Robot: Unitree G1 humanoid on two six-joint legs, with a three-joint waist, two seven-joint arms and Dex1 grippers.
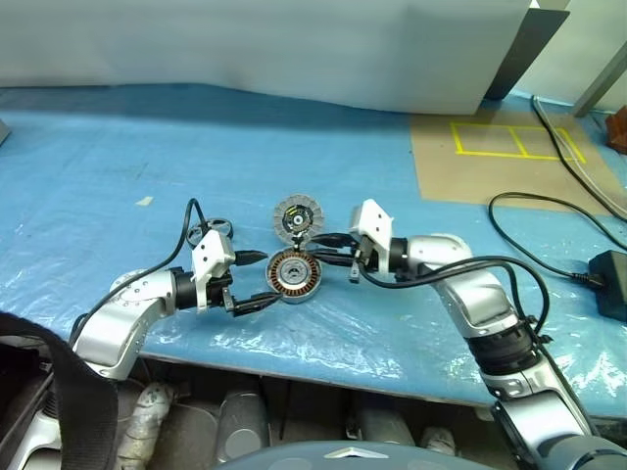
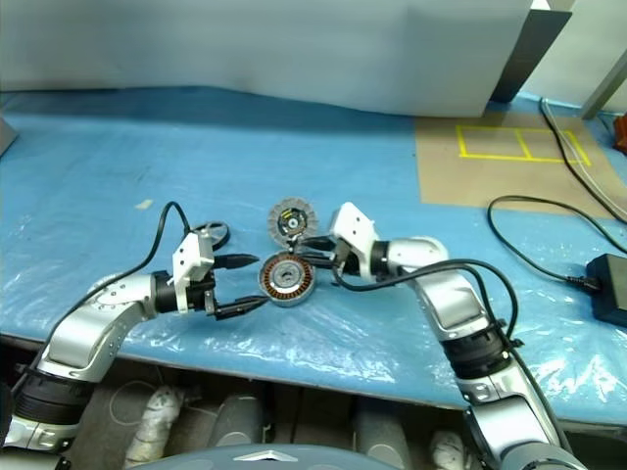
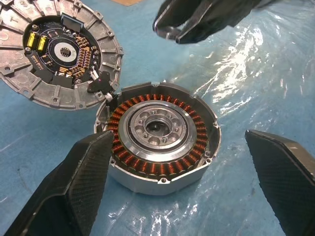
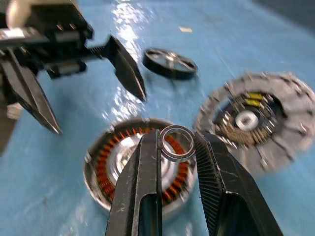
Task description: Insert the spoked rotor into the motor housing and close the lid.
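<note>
The left gripper (image 1: 253, 280) is standing spread wide, its fingers flanking the motor housing (image 1: 291, 275) from nine o'clock without touching it. At three o'clock of the housing, the right gripper (image 4: 177, 142) is pinching a small silver ring (image 4: 176, 143) between narrowed fingers, hovering over the copper windings. The lid (image 1: 297, 217) is lying inner face up at twelve o'clock, touching the housing's rim. Farther off at ten o'clock, the spoked rotor (image 4: 170, 63) is resting on the blue sheet (image 1: 118, 176), partly hidden behind the left wrist.
</note>
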